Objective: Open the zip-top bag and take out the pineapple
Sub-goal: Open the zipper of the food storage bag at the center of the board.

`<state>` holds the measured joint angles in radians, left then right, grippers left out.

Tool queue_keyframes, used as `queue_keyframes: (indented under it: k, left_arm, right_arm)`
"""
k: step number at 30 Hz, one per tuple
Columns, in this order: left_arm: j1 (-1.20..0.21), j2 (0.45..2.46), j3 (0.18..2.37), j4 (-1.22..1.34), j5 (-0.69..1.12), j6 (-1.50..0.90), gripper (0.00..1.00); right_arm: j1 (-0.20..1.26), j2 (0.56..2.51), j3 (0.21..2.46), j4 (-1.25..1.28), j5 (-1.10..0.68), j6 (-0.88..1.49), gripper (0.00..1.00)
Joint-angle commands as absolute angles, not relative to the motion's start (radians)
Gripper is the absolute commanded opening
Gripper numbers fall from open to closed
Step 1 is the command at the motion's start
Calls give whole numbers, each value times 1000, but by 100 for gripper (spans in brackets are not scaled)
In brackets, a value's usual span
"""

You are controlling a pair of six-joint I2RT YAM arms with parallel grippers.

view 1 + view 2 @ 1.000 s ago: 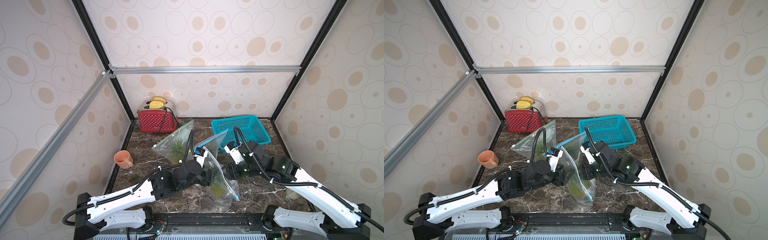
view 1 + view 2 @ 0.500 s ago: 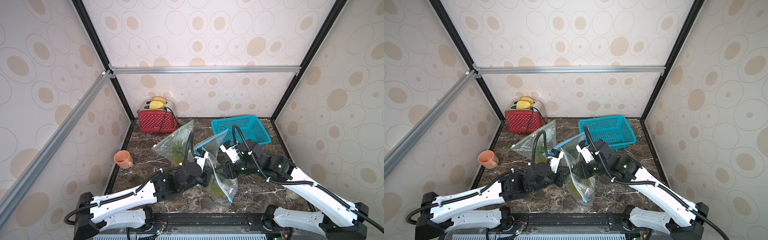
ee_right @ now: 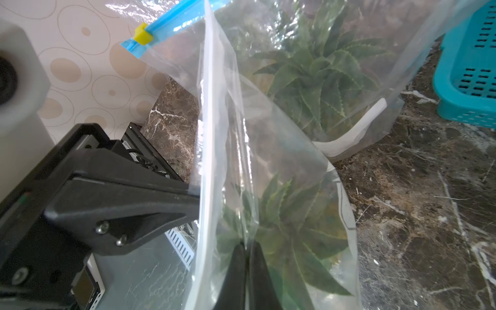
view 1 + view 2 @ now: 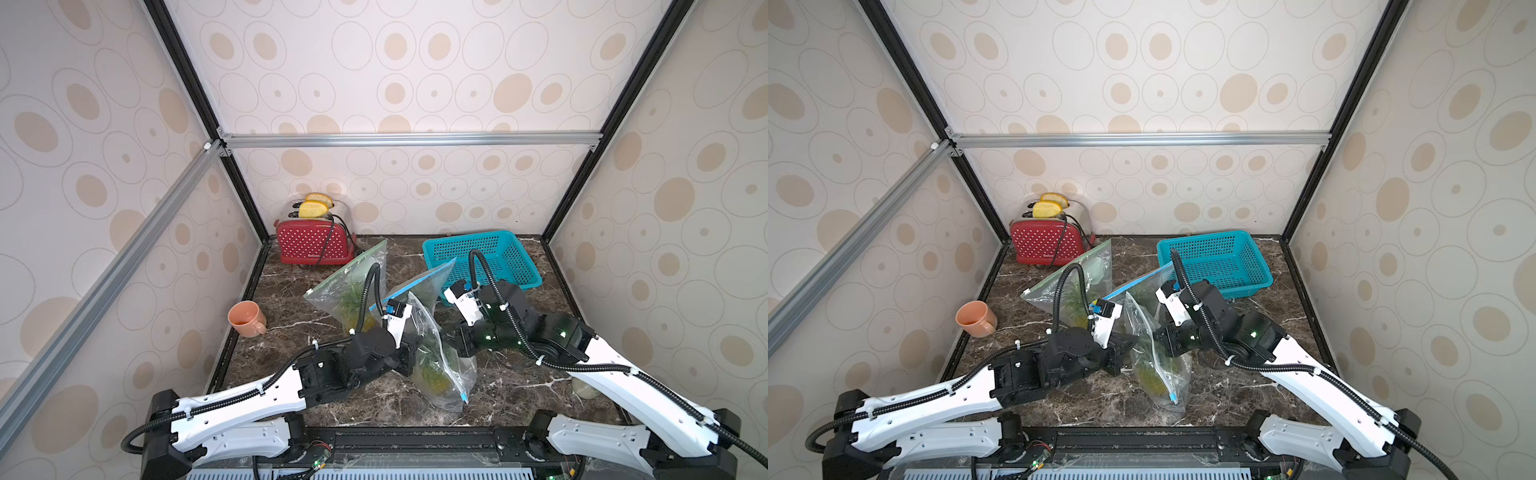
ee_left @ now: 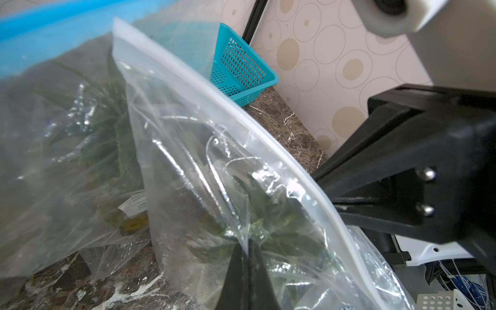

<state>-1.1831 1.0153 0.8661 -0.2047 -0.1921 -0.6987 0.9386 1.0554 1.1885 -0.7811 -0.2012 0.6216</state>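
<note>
The clear zip-top bag (image 4: 446, 374) stands at front centre in both top views, its pale zip edge running toward a small blue slider (image 4: 463, 398). The pineapple (image 4: 432, 372) sits inside, with green leaves (image 3: 290, 222) above a yellow body. My left gripper (image 4: 409, 358) is shut on the bag's left wall; the left wrist view shows film pinched between its tips (image 5: 245, 243). From the opposite side, my right gripper (image 4: 457, 345) is shut on the right wall, film caught at its tips (image 3: 245, 245).
Two more clear bags holding green plants lean behind: one with a blue zip strip (image 4: 419, 284), one further left (image 4: 353, 278). A teal basket (image 4: 494, 257) stands at back right, a red toaster (image 4: 311, 245) at back left, and an orange mug (image 4: 246, 318) by the left wall.
Both grippers went from open to shut, each pinching a side wall of the front bag. The bag has stayed about the same width between them.
</note>
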Motion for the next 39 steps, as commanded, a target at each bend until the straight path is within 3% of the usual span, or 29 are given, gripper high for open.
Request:
queue_keyframes:
  k: [1,5,24,35,39]
  left_arm:
    - [-1193,988,870,-189,-212,-696,2]
    - [-1193,967,867,-214,-226,-700,2]
    - [-1193,810,788,-352,-318,-758,2]
    - [-1193,754,734,-309,-311,-774,3]
    - [-1193,809,740,-209,-253,-759,4]
  right_arm:
    - [932,1029,1233,-806,-171,603,5]
    - [920,1024,1238,-837,-135,594,0]
    - [843,986,1227,-853,-134,584,0]
    - [810,1015,1231,-841,-197,560,0]
    - [810,1052,1307,-877,-260,528,13]
